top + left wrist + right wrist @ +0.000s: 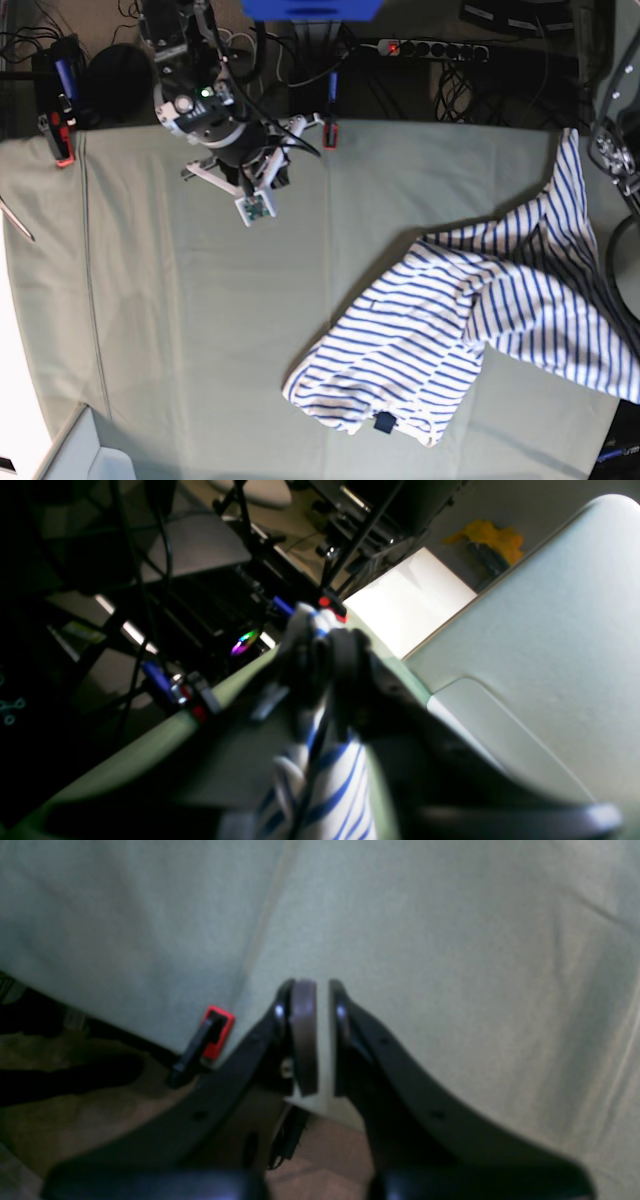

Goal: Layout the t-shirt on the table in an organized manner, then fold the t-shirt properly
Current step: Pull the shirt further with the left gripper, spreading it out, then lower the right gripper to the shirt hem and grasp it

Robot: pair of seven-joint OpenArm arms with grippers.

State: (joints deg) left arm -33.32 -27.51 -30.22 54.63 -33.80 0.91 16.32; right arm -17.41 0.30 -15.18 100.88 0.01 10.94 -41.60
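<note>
text: none legible | t-shirt label patch: dark navy, at 6 o'clock on the hem, too small to read | signs: none

One t-shirt is counted on the bench, and one small dark label patch is seen at its hem. Two red clamps are counted along the bench's far edge, one toward the far left corner and one near the middle. Two grippers are counted, the left gripper and the right gripper.
</note>
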